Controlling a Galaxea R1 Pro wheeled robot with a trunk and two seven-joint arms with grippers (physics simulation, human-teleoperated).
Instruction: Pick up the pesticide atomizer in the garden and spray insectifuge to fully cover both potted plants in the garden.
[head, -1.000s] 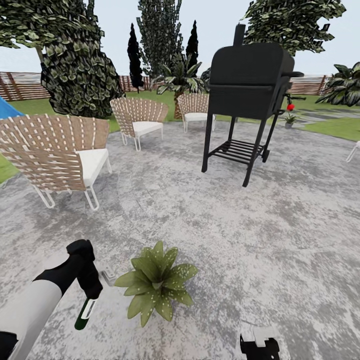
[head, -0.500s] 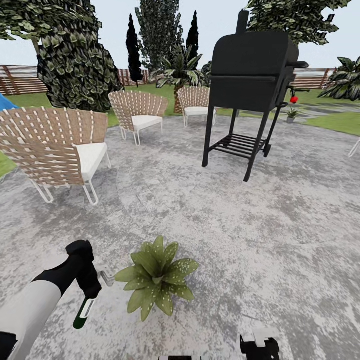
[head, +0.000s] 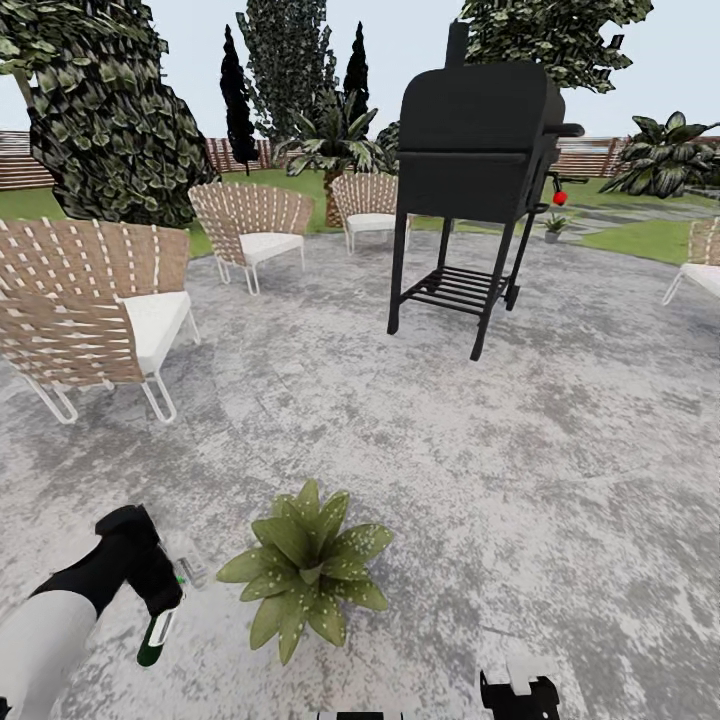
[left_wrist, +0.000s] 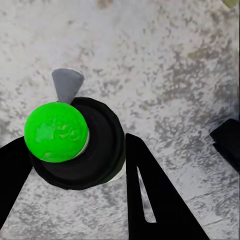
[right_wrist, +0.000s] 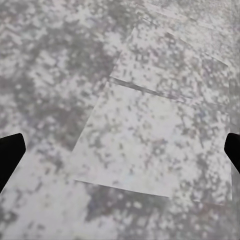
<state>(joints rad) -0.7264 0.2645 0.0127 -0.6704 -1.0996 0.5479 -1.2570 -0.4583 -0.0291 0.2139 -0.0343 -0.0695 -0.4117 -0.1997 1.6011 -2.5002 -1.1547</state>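
My left gripper is shut on the pesticide atomizer, a dark-green bottle with a white label strip, held slanting down over the paving. In the left wrist view the atomizer is seen end-on between the black fingers, its grey spray head sticking out. Just right of the bottle stands one potted plant, a low rosette of speckled green leaves. Another small potted plant in a grey pot sits far off, behind the grill. My right gripper hangs open above bare paving.
A black grill on legs stands ahead to the right. Woven chairs with white cushions are at the left and further back. Trees, lawn and the brown slat fence ring the grey paving.
The whole view has slid left, so the camera has turned right. My left arm with the bottle sits lower and further left in the picture, still beside the plant.
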